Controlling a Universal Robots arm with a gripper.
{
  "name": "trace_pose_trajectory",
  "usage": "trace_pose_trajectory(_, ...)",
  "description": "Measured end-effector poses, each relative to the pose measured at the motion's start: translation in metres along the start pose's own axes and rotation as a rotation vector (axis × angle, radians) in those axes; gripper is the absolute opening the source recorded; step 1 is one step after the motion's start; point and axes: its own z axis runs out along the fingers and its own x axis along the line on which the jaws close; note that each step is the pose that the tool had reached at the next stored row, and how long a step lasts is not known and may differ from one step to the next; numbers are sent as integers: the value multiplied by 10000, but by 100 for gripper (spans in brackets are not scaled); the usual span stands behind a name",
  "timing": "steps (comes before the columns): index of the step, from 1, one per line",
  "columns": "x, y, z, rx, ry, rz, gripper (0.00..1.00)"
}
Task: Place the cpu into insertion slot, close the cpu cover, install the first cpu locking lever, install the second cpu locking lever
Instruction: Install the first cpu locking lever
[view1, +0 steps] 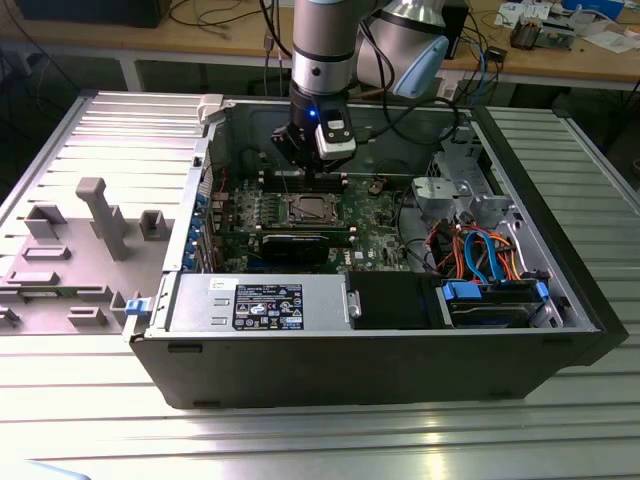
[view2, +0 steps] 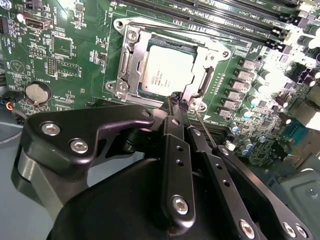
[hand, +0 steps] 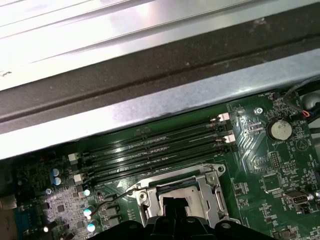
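My arm hangs straight down into the open computer case (view1: 380, 330), wrist vertical, a blue light lit on the wrist. My gripper (view1: 300, 170) sits low over the rear of the green motherboard (view1: 375, 215), above the memory slots (hand: 155, 150) and just behind the socket as seen in the exterior view.

In the second wrist view my gripper (view2: 175, 102) points down at the edge of the insertion slot (view2: 165, 70). My jaws are drawn together to a narrow tip, with no gap between them and nothing held. The tip is just beside the socket frame; I cannot tell if it touches.

The cpu (view2: 167, 72) lies flat in the insertion slot, silvery face up. The cpu cover (view2: 131, 67) lies down around it, its frame ringing the chip. A thin wire locking lever (view2: 205, 127) runs slanting from the socket corner past my jaw tip; I cannot tell if it is latched.

A coin cell battery (view2: 36, 92) sits on the board well apart from the socket. The case rests on a ribbed metal desk (view1: 300, 440).
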Motion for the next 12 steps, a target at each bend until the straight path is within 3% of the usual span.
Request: trace_pose_trajectory(12,0,0,0,11,6,-436,11)
